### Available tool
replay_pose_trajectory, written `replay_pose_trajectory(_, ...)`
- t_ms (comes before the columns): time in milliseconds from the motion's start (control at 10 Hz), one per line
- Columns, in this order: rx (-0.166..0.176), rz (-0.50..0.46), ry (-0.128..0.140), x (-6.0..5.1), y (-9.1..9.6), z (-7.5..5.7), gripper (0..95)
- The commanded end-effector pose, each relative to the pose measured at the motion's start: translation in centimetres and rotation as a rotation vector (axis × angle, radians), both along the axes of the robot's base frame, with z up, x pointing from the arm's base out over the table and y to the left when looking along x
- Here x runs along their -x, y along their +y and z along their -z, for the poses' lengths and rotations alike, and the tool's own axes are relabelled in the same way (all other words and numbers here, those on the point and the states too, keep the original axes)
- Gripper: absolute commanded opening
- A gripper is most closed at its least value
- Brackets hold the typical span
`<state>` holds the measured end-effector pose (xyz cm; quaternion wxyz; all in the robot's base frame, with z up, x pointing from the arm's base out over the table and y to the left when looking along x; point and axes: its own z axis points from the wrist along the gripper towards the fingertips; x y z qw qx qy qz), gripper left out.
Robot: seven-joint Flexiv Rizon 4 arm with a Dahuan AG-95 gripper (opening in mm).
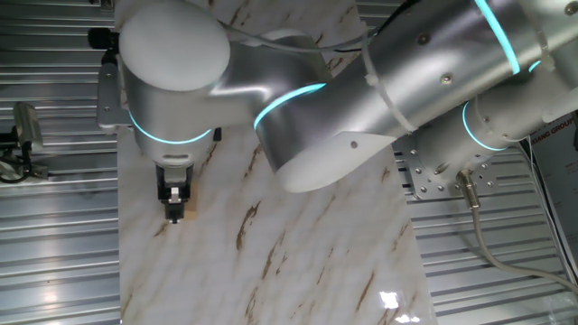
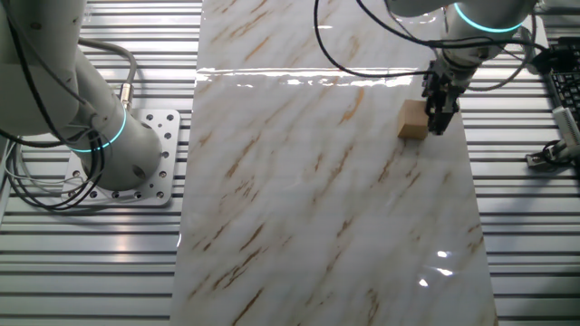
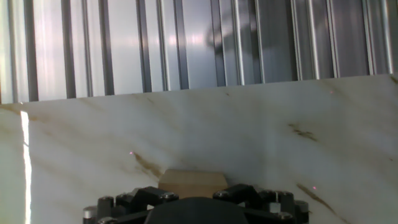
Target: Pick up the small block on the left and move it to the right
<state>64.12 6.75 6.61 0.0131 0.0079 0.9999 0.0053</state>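
The small block (image 2: 412, 120) is a plain light-tan wooden cube on the marble board. In the other fixed view it shows just left of my black gripper (image 2: 439, 116). In one fixed view only its edge (image 1: 191, 214) peeks out to the right of the gripper (image 1: 174, 213). In the hand view the block (image 3: 191, 182) lies low in the middle, between the two black finger parts (image 3: 144, 196). The gripper is just above the block. The fingers hide any contact, so I cannot tell whether they press on it.
The marble board (image 2: 317, 199) lies on a ribbed metal table (image 2: 91, 272). The block is close to the board's edge (image 3: 205, 90). The arm's base plate (image 2: 136, 172) is bolted beside the board. A clamp and cables (image 2: 553, 149) lie past the edge near the gripper.
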Motion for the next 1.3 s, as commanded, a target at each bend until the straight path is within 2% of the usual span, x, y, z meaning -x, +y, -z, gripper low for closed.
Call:
replay_pose_trajectory(100,0.003,-0.043,0.007,0.3,-0.3,-0.9,0.0)
replay_pose_trajectory(200,0.008,-0.070,0.023,0.6,-0.6,-1.5,0.0)
replay_pose_trajectory(300,-0.005,-0.080,0.039,0.9,-0.9,-2.2,0.0)
replay_pose_trajectory(600,-0.036,-0.094,0.030,1.2,-1.2,-3.0,0.0)
replay_pose_trajectory(700,-0.035,-0.113,0.030,1.2,-1.2,-3.0,0.0)
replay_pose_trajectory(900,-0.037,-0.153,0.053,1.2,-1.2,-3.0,0.0)
replay_pose_trajectory(1100,-0.048,-0.187,0.058,1.2,-1.2,-3.0,0.0)
replay_pose_trajectory(1300,-0.072,-0.297,0.077,1.2,-1.2,-3.0,0.0)
